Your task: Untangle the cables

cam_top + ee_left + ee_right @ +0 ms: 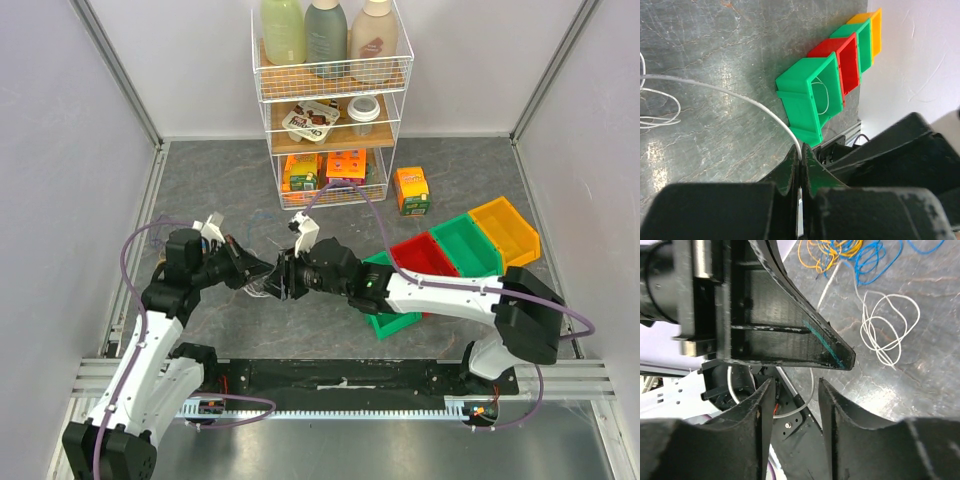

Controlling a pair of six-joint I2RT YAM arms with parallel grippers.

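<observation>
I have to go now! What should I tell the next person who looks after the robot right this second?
Left gripper: jaws shut on a white cable that runs off across the table.
Right gripper: jaws open, close by the left one, nothing gripped.
Cables: white loops lie loose on the table. Beyond them, yellow wires and blue wires cross in one heap. A thin white loop shows inside the near green bin.
Done: one white strand picked up.
Left: pull yellow and blue apart and free the white.

grey marbled table [450, 170], pale walls [60, 100]
</observation>
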